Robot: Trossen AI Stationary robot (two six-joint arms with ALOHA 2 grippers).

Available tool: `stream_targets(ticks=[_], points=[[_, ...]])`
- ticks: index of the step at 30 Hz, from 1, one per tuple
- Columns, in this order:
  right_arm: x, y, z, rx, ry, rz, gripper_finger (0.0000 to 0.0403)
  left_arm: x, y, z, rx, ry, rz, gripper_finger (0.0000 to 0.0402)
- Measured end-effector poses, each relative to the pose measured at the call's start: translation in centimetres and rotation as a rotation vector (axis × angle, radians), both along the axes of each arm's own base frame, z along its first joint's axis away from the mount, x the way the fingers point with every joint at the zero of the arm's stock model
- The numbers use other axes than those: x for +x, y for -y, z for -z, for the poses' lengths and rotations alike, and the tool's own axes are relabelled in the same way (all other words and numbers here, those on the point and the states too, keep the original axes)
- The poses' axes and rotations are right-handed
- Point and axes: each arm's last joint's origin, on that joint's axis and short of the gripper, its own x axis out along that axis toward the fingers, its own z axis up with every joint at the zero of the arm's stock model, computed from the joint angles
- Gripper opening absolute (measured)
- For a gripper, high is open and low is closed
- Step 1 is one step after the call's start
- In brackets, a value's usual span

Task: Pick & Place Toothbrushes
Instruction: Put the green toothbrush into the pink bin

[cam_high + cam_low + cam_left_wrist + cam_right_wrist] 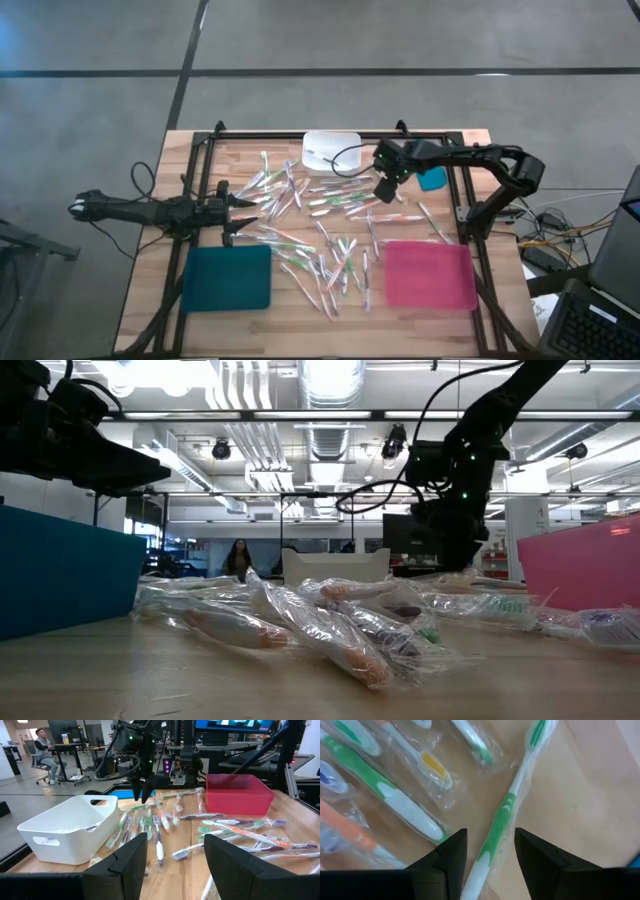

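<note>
Clearly we hover the right gripper [490,852], jaws open, astride a light, stiff, slippery film-wrapped green toothbrush [501,822]; we'd pinch its handle mid-length.

Between the right gripper's [490,852] open dark jaws, bare wooden tabletop [580,795] crossed by one green-and-white wrapped toothbrush [502,822]. Beside one jaw, crowded wrapped toothbrushes [395,795] — little passage. Beyond the other jaw, clear wood — open room.

dozens of toothbrushes [335,262], 2 trays [229,277], 1 bin [330,150].
</note>
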Motion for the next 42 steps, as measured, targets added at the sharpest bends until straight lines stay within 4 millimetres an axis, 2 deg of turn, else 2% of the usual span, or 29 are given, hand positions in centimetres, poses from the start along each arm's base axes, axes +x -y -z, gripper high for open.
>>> stream_targets(ticks=[11, 16, 24, 26, 33, 42], points=[[-1.5, -0.6, 2.4, 0.019, -0.015, 0.045, 0.0117, 0.0, 0.0, 0.0, 0.0, 0.0, 0.0, 0.0202], [-1.7, -0.7, 2.6, 0.021, -0.014, 0.044, 0.0095, 0.0, 0.0, 0.0, 0.0, 0.001, 0.0, 0.0202], [-1.6, -0.7, 2.6, 0.023, -0.005, 0.048, 0.0026, 0.0, 0.0, 0.0, 0.0, 0.0, 0.0, 0.0202], [-1.6, -0.7, 2.6, 0.023, -0.005, 0.048, 0.0019, 0.0, 0.0, 0.0, 0.0, 0.0, 0.0, 0.0202], [-1.5, -0.6, 2.1, 0.001, -0.003, 0.044, 0.0022, 0.0, 0.0, 0.0, 0.0, 0.0, 0.0, 0.0202], [-1.7, -0.3, -0.3, -0.055, 0.08, 0.058, 0.002, 0.0, 0.0, 0.0, 0.0, 0.0, 0.0, 0.0202]])
